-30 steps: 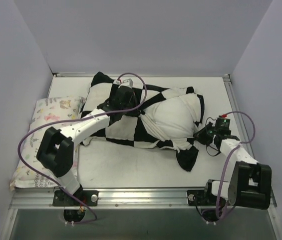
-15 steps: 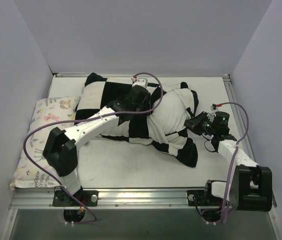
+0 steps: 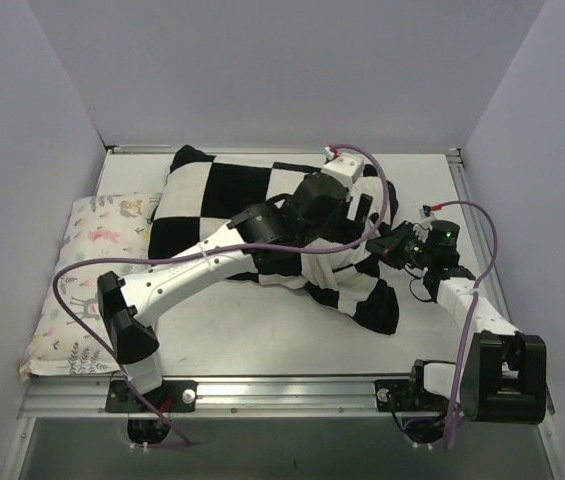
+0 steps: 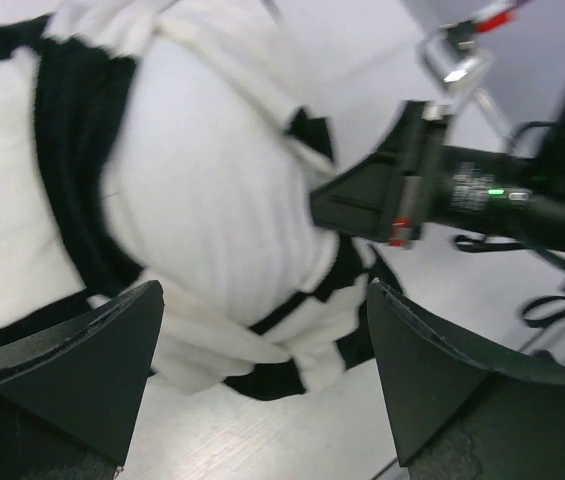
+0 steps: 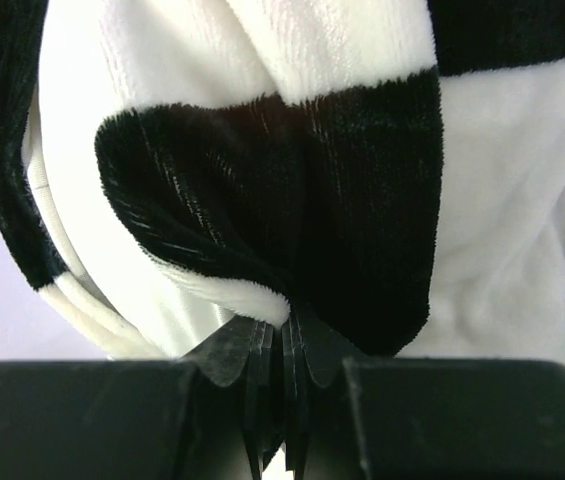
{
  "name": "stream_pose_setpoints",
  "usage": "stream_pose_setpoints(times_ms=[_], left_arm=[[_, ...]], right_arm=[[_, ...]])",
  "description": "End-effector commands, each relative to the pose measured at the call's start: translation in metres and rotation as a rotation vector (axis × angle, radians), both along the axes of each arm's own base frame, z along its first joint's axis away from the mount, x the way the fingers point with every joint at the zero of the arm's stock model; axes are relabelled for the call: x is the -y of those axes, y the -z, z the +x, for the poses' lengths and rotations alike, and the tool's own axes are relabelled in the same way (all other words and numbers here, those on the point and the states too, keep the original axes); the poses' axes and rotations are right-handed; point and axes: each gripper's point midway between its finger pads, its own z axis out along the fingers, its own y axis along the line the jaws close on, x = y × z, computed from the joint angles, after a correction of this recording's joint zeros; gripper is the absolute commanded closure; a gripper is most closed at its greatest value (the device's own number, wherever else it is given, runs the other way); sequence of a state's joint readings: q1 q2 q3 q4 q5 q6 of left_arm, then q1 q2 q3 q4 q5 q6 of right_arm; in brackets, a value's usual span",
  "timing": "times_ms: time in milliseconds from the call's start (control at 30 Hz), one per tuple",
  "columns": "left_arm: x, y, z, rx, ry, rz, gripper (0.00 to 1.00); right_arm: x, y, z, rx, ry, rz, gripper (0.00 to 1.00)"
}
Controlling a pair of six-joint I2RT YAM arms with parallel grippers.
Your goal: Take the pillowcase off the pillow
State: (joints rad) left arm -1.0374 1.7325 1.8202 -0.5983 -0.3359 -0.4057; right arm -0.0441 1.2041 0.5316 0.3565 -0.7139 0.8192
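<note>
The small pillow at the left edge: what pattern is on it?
The small pillow has a pastel floral print on white, seen best in the top external view.

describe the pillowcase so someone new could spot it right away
Look at the table, toward its back middle. The pillowcase is the big rumpled fabric heap lying there. Unlike the pastel floral pillow at its left, it has bold black and white checker squares.
</note>
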Motion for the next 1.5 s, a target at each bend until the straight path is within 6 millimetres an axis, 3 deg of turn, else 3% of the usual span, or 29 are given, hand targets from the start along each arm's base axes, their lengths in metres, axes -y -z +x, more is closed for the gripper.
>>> stream_pose_setpoints(times_ms=[0,67,133,167,233,300,367,500,567,633,667,700,733,867,933,1067,1167,1200,1300,1467], left_arm=[[0.039,-0.001,-0.014,0.004,0.090,0.000,0.09],[0.053,0.021,-0.007,-0.013,0.064,0.027,0.09],[0.057,0.030,0.005,-0.015,0.012,0.034,0.04],[0.059,0.053,0.015,-0.027,-0.017,0.080,0.04],[0.048,0.066,0.031,-0.024,-0.113,0.137,0.03],[0.043,0.097,0.042,-0.058,-0.151,0.196,0.03],[0.040,0.121,0.045,-0.078,-0.164,0.242,0.03],[0.036,0.150,0.051,-0.137,-0.176,0.262,0.03],[0.036,0.160,0.057,-0.163,-0.167,0.265,0.17],[0.034,0.164,0.064,-0.186,-0.158,0.258,0.42],[0.035,0.165,0.067,-0.190,-0.154,0.254,0.76],[0.035,0.164,0.069,-0.196,-0.147,0.253,0.90],[0.032,0.163,0.074,-0.200,-0.152,0.247,1.00],[0.029,0.124,0.099,-0.148,-0.174,0.177,1.00],[0.029,0.092,0.115,-0.136,-0.188,0.081,1.00],[0.008,0.046,0.154,-0.118,-0.251,-0.066,1.00],[0.003,0.018,0.162,-0.152,-0.233,-0.187,1.00],[-0.005,0.009,0.170,-0.159,-0.251,-0.234,1.00],[-0.009,-0.012,0.166,-0.180,-0.205,-0.301,1.00],[-0.035,-0.048,0.177,-0.187,-0.200,-0.405,1.00]], right_arm=[[-0.007,-0.011,-0.002,0.026,-0.046,-0.010,1.00],[-0.005,-0.007,-0.004,0.011,-0.037,-0.020,1.00],[-0.001,0.001,-0.007,-0.020,-0.019,-0.049,1.00],[0.002,0.003,-0.008,-0.027,-0.009,-0.062,1.00],[0.011,0.016,-0.013,-0.075,0.023,-0.115,1.00],[0.017,0.026,-0.021,-0.122,0.040,-0.154,1.00],[0.027,0.036,-0.026,-0.163,0.071,-0.209,1.00],[0.033,0.045,-0.029,-0.199,0.099,-0.213,1.00],[0.030,0.044,-0.028,-0.199,0.092,-0.203,1.00],[0.030,0.042,-0.028,-0.193,0.093,-0.204,1.00],[0.030,0.040,-0.029,-0.186,0.089,-0.209,1.00],[0.032,0.038,-0.029,-0.181,0.094,-0.224,1.00],[0.031,0.031,-0.028,-0.158,0.091,-0.234,1.00],[0.029,0.023,-0.041,-0.166,0.073,-0.275,1.00],[0.024,0.018,-0.047,-0.144,0.057,-0.313,1.00],[0.015,0.033,-0.070,-0.165,0.026,-0.376,1.00],[0.018,0.045,-0.079,-0.179,0.038,-0.400,1.00],[0.021,0.058,-0.086,-0.205,0.039,-0.412,1.00],[0.032,0.071,-0.089,-0.226,0.081,-0.455,1.00],[0.035,0.084,-0.088,-0.243,0.092,-0.481,1.00]])
